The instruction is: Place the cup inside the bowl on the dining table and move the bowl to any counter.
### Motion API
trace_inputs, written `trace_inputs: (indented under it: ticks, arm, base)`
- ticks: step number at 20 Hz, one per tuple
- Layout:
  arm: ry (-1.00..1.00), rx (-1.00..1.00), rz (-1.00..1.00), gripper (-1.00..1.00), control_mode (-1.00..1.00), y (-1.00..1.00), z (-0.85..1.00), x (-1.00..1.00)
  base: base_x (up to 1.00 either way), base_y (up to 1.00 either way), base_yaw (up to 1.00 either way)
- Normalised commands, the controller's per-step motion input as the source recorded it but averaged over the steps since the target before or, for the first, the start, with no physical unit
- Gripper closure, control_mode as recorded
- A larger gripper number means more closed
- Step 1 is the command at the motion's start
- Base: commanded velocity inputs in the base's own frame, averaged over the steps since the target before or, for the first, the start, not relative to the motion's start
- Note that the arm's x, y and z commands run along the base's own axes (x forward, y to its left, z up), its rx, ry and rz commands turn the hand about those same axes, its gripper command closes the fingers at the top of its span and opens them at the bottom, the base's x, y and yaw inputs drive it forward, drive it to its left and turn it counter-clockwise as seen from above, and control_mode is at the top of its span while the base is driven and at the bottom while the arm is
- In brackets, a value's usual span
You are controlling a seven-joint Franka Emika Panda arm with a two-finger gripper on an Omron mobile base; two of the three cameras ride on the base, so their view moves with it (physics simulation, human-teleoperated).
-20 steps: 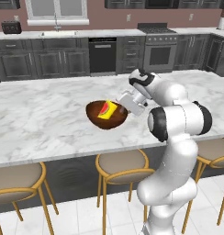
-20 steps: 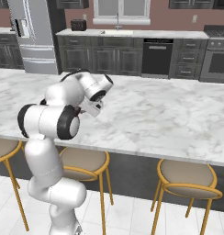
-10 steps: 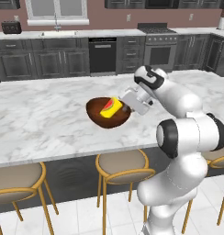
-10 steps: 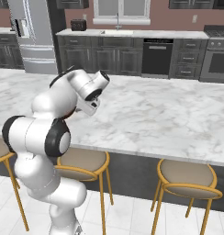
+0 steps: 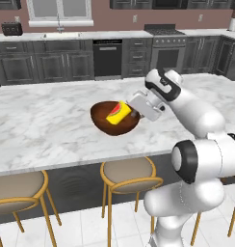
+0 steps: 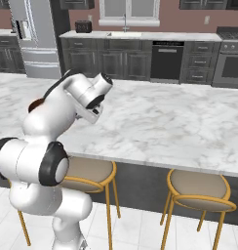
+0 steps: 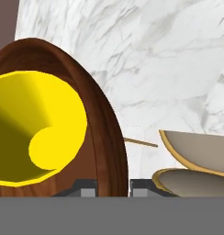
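The dark wood bowl (image 5: pixel 102 120) hangs tilted just over the dining table (image 5: pixel 47 125), near its front edge. My gripper (image 5: pixel 135 114) is shut on the bowl's right rim. The yellow cup (image 5: pixel 118 112), with its red mark up, lies on its side inside the bowl. In the hand view the bowl's rim (image 7: pixel 109 137) runs down between my fingertips (image 7: pixel 86 188), and the cup (image 7: pixel 36 133) shows its open mouth at the left. In the right base view my arm hides all but a sliver of the bowl (image 6: pixel 37 104).
Gold-legged stools (image 5: pixel 126 173) stand along the table's near side and show under the hand as well (image 7: pixel 201 153). The wall counter (image 5: pixel 71 36) with sink, dishwasher and stove runs behind the table. A fridge (image 6: pixel 35 34) stands at the far left.
The arm's elbow and shoulder have swung outward, to the right in the left base view. The bowl with the cup has stayed at nearly the same spot, still gripped.
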Motion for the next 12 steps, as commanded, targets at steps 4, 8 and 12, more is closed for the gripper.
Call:
trace_inputs:
  ticks: [4,8,12]
  arm:
    - [0.00,0.00,-0.05,1.00,-1.00,0.00,0.16,-0.38]
    - [0.00,0.00,-0.05,1.00,-1.00,0.00,0.19,-0.41]
    - [0.00,0.00,-0.02,1.00,-1.00,0.00,0.12,-0.34]
  base:
    - [0.00,0.00,0.00]
    - [0.00,0.00,0.00]
    - [0.00,0.00,0.00]
